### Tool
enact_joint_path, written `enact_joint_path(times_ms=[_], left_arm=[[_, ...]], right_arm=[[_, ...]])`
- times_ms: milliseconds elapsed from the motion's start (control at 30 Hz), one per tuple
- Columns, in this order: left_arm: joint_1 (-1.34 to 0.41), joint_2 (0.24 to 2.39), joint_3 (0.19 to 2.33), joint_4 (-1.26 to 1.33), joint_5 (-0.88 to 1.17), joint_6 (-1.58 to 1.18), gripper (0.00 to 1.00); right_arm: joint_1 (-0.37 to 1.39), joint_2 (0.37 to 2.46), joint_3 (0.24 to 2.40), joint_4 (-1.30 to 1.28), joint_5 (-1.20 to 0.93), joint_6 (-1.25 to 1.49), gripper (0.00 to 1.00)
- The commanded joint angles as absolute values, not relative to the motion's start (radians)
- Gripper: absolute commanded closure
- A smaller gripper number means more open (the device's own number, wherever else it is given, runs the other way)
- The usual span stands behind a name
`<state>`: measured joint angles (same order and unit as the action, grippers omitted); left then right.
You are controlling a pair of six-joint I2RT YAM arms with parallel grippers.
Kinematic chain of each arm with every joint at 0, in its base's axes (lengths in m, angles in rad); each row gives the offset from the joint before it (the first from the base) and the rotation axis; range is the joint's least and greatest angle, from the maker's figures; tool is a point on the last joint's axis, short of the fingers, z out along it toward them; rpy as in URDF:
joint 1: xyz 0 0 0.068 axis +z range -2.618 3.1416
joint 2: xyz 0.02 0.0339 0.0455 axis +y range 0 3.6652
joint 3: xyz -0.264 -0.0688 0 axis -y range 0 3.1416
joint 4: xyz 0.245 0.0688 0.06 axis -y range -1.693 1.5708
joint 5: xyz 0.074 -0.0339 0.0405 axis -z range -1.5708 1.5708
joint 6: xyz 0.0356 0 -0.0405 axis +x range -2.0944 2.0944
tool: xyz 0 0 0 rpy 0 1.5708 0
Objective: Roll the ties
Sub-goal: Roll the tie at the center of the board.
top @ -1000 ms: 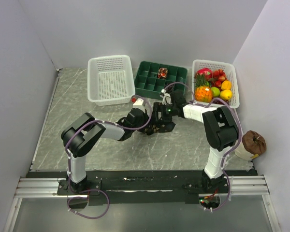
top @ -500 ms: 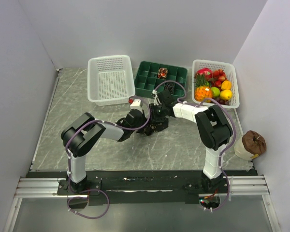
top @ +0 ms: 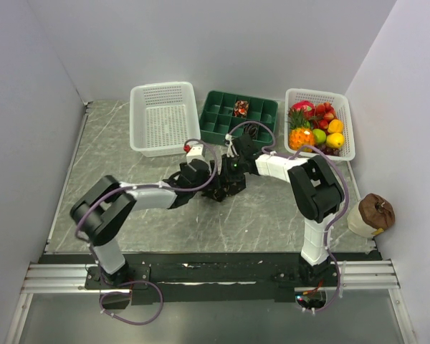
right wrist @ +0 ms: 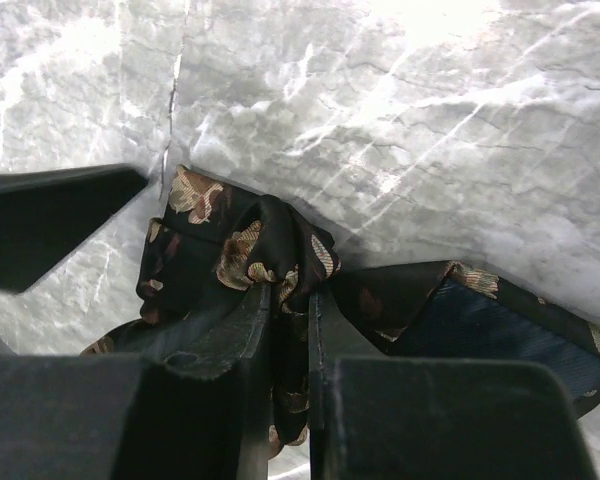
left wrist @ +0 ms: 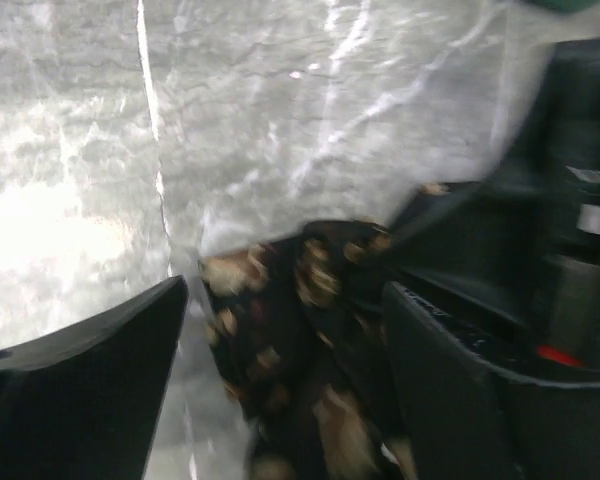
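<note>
Black-brown patterned fabric necktie (right wrist: 245,250) is lying bunched on the grey marbled table (top: 129,158), near the green plastic compartment tray (top: 222,122), on the side facing the arm bases. Pinching one fold between nearly closed fingers is the right gripper (right wrist: 290,300); the left gripper (left wrist: 280,300) is standing spread wide, one finger on each side of the cloth.

Both arms reach inward, grippers close together.
Left arm (top: 147,195) stretched low, left gripper (left wrist: 280,300) spread wide; right arm (top: 287,166) bent at the elbow, right gripper (right wrist: 290,305) pinched nearly closed.
</note>
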<state>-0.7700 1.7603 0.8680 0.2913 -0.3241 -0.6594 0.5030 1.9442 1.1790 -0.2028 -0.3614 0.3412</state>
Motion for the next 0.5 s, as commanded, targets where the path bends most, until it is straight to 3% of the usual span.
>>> enact_joint_path(times_ms=[0,100,467], left_arm=[[-0.781,1.626,0.893,0.143,-0.331,-0.716,0.08],[-0.755,1.585,0.852,0.126,-0.223,-0.77,0.01],[-0.695,1.465,0.483,0.525,0.031,-1.06,0.03]], right_arm=[[0.548,2.057,1.088,-0.385,-0.258,0.305,1.0],[0.546,2.06,1.095,-0.388,-0.256,0.307,1.0],[0.546,2.069,1.106,-0.387,-0.261,0.318,1.0]])
